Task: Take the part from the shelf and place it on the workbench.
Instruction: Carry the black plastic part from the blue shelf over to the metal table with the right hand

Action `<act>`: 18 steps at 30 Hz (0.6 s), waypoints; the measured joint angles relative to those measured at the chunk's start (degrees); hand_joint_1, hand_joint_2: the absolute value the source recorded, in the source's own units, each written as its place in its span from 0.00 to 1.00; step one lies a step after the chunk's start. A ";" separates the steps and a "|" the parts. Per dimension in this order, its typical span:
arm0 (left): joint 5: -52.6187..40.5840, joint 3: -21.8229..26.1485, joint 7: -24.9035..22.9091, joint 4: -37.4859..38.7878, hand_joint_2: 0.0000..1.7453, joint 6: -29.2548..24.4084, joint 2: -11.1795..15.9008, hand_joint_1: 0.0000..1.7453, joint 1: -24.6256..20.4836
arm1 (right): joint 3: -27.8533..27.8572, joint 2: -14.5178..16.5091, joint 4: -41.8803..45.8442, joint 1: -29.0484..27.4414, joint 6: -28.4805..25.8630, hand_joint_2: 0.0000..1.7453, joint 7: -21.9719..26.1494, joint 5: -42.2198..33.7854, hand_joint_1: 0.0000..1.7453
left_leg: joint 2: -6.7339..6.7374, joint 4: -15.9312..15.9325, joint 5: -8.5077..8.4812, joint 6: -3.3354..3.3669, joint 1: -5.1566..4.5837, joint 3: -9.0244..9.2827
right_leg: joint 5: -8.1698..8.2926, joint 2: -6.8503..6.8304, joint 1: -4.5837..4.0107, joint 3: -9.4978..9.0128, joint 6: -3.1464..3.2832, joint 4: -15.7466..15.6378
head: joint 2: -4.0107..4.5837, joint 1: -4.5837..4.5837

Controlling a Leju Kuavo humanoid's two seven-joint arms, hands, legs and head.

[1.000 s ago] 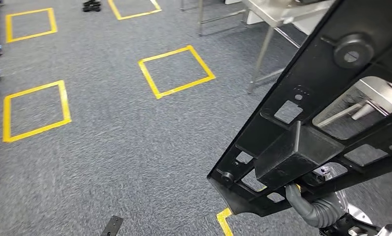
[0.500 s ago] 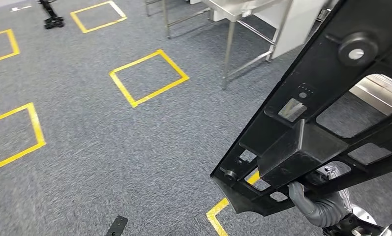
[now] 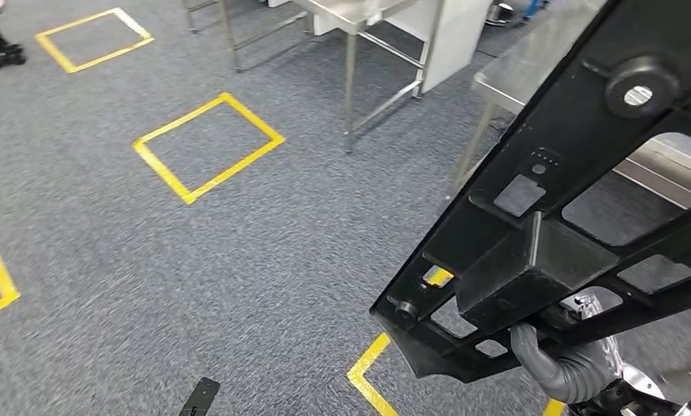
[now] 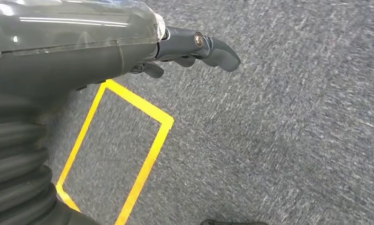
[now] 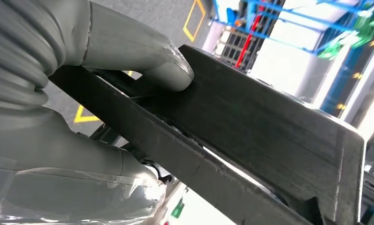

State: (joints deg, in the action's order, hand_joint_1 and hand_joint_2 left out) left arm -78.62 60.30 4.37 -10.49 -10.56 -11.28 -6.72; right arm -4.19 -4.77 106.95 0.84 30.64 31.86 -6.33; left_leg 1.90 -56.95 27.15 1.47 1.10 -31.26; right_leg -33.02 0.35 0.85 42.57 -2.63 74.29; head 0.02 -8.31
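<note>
The part [image 3: 576, 173] is a large black plastic frame with cut-outs and a boxy block, tilted across the right side of the head view. My right hand [image 3: 567, 368] grips it from below at its lower end. In the right wrist view the grey thumb [image 5: 142, 56] presses on the part's [image 5: 269, 126] flat black edge. A steel workbench top [image 3: 532, 61] shows just behind the part, at the upper right. My left hand [image 4: 194, 47] hangs over the grey carpet, holding nothing, fingers loosely apart.
A second steel table [image 3: 359, 13] with thin legs stands at the top middle. Yellow taped squares [image 3: 207, 146] mark the grey carpet, one under my left hand [image 4: 114, 159]. A small black strip [image 3: 198, 397] that moves along with me shows near the bottom edge.
The camera has turned: the yellow squares slid left and the steel tables came further into view. The part stays in my right hand's grip at the same place in the picture.
</note>
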 joint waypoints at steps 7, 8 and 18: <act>-0.01 -0.02 0.04 0.00 1.00 0.03 0.01 0.00 -0.20 | 0.14 -0.04 0.03 0.17 -0.01 1.00 -0.06 -0.13 1.00 | 3.97 -0.11 1.41 -1.69 -0.53 1.44 | 7.59 -4.39 -0.95 -8.31 1.34 -16.67 | 0.00 0.00; -0.01 -0.02 0.04 0.00 1.00 0.03 0.01 0.00 -0.25 | 0.16 -0.06 0.03 0.12 -0.01 1.00 -0.05 -0.16 1.00 | 4.58 -0.02 1.58 -2.01 -0.53 1.67 | 7.60 -3.66 -0.90 -8.26 1.70 -16.69 | 0.00 -0.01; 0.03 0.00 0.07 0.00 1.00 0.01 0.09 0.00 0.06 | 0.21 -0.08 0.17 -0.28 0.00 1.00 0.00 -0.29 1.00 | -2.34 -10.84 3.45 -2.69 -0.07 -4.81 | 7.23 3.60 -0.38 -9.24 3.17 -16.82 | 0.00 -0.02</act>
State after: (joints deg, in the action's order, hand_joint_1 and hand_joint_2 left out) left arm -78.59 60.30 4.44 -10.49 -10.55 -11.19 -6.66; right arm -3.98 -4.85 107.12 0.56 30.64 31.86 -6.62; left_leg -0.43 -67.80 30.60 -1.22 1.02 -36.07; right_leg -25.79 3.95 0.47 33.33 0.54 57.47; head 0.02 -8.33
